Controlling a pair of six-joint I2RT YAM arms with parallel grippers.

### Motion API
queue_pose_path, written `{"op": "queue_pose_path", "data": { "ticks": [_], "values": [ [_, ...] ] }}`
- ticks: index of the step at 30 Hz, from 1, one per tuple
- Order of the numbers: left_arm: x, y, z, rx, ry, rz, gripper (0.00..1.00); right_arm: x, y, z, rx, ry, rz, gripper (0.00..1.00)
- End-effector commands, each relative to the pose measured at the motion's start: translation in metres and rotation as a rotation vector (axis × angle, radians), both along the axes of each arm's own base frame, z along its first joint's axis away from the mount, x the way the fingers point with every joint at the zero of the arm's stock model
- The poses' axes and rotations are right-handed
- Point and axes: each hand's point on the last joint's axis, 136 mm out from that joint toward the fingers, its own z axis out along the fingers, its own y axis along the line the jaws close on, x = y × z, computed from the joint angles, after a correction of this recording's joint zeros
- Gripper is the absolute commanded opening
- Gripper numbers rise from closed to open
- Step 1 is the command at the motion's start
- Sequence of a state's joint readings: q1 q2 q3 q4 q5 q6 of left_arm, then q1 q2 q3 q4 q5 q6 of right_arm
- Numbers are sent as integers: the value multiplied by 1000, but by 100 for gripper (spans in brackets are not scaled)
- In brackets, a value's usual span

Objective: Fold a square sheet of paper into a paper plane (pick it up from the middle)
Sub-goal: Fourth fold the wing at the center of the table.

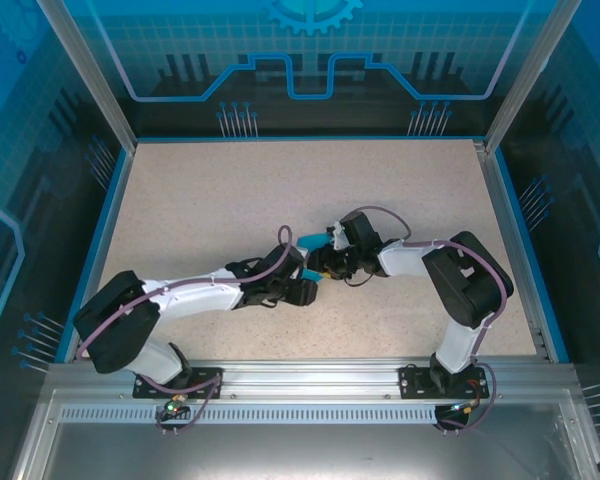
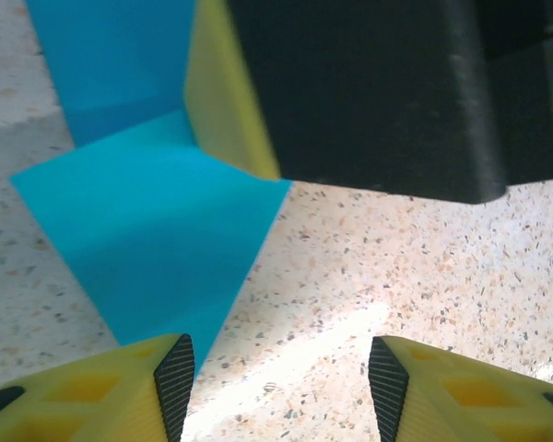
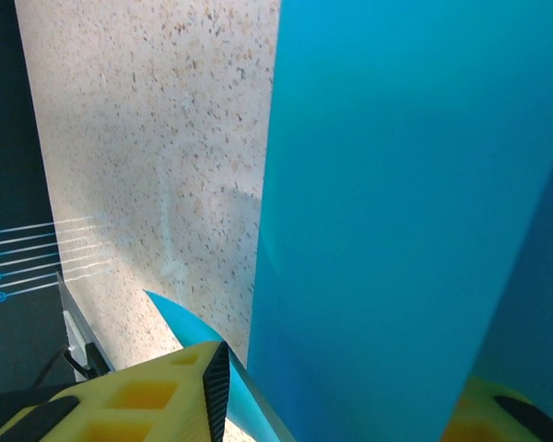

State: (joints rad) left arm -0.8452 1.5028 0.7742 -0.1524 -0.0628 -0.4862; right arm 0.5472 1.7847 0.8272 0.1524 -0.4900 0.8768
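Teal square sheet of paper [image 2: 147, 239] sits between my right fingers [image 3: 157, 396], gripped or not I cannot tell; I would close my open left fingers [image 2: 173, 382] gently on its corner.

Left gripper [image 2: 281, 387] spread above the speckled table [image 2: 396, 267]; folded teal paper [image 2: 157, 249] at left meets a far yellow finger [image 2: 223, 101]
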Motion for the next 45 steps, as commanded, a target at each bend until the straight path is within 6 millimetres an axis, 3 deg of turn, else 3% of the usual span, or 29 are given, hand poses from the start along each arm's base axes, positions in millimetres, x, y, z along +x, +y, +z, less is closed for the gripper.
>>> {"op": "queue_pose_path", "data": {
  "ticks": [1, 10, 30, 41, 45],
  "values": [
    [8, -5, 2, 56, -47, -20, 57, 5, -7, 8, 0, -12, 0, 39],
    [26, -4, -12, 206, -93, -1, 58, 9, -11, 13, 21, -10, -1, 35],
    [24, 4, -33, 294, -104, 21, 53, 13, -8, 22, 74, 0, -10, 17],
    [25, 9, -37, 316, -115, 29, 39, 13, -8, 18, 66, 13, -13, 15],
    [25, 14, -38, 329, -122, 43, 39, 12, -8, 18, 66, 16, -14, 14]
  ]
}}
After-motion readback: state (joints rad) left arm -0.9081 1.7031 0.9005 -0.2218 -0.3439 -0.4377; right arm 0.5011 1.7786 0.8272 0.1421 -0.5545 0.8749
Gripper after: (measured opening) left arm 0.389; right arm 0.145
